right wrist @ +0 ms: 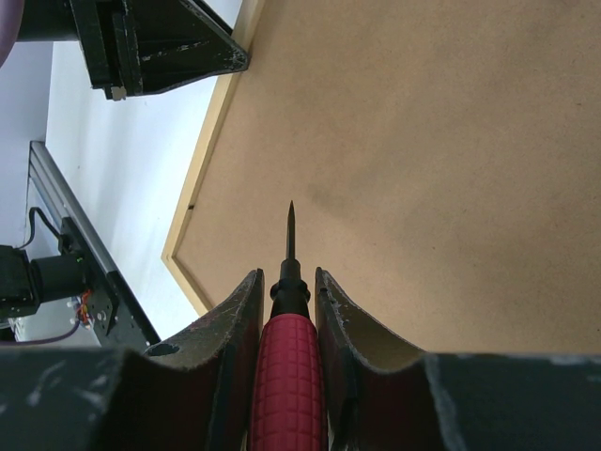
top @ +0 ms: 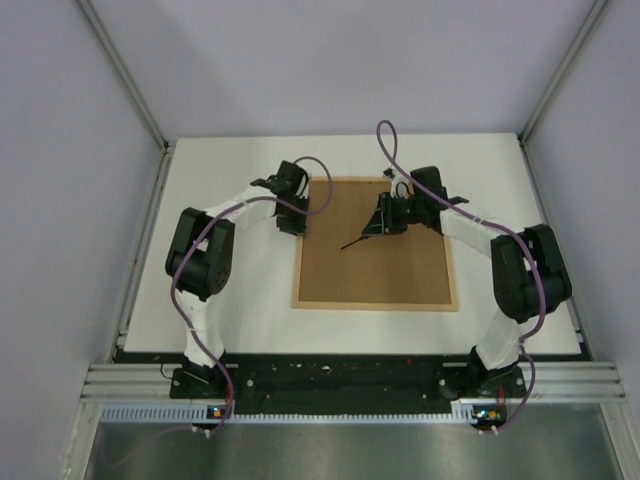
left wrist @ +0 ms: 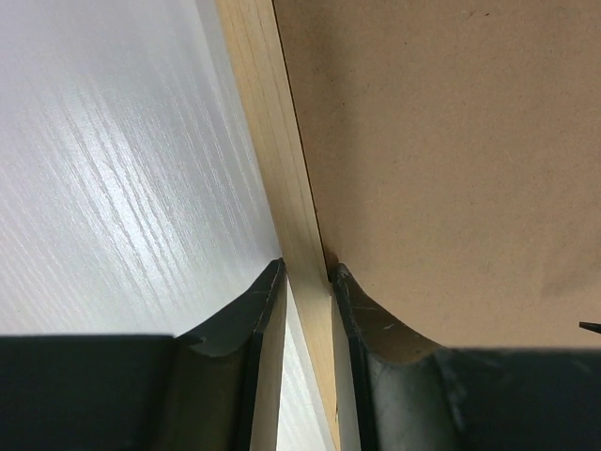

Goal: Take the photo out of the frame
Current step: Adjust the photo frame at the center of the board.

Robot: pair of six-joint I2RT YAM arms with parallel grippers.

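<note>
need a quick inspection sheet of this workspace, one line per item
surface: white wood-grain table
job's things: large rectangular light-wood frame face down, plain brown backing board uppermost; photo not visible
clutter: nothing seen
grippers: left gripper pinches the frame's left rim; right gripper holds a red-handled tool with a black pointed tip above the board
cables: purple cables loop along both arms
surroundings: pale walls, metal rail at near edge

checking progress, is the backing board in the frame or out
In: the brown backing board fills the pale wooden rim of the frame edge to edge.
</note>
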